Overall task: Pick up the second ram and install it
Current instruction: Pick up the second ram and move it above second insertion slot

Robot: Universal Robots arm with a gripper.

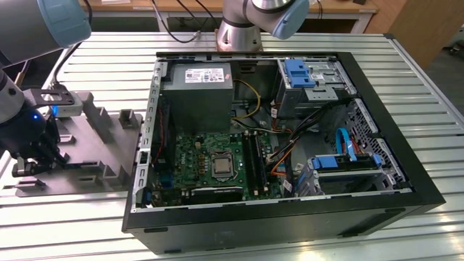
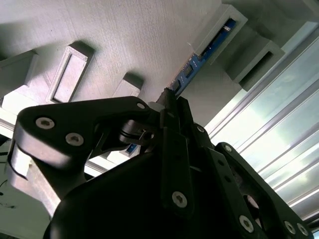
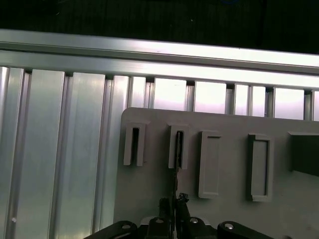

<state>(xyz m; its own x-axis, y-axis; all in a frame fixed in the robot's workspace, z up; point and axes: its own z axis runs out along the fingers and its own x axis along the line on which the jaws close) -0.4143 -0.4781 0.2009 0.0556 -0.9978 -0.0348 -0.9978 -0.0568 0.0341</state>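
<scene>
The second ram (image 2: 188, 71) is a thin blue stick standing on edge in the slots of a grey holder block (image 2: 124, 35). In the first wrist view the ram (image 3: 176, 167) shows edge-on as a dark line running from a holder slot to my fingertips. My gripper (image 2: 167, 99) is shut on the stick near its middle, with the black fingers pinching both faces. In the exterior view the gripper (image 1: 32, 163) is low over the holder block (image 1: 101, 144), at that view's left, outside the open computer case (image 1: 340, 206).
The case lies open on a slatted aluminium table (image 1: 420, 70), with the motherboard (image 1: 210, 157), black memory slots (image 1: 254, 155), a grey power supply (image 1: 195, 81) and blue drive brackets (image 1: 299, 73) inside. The robot base (image 1: 239, 32) stands behind the case.
</scene>
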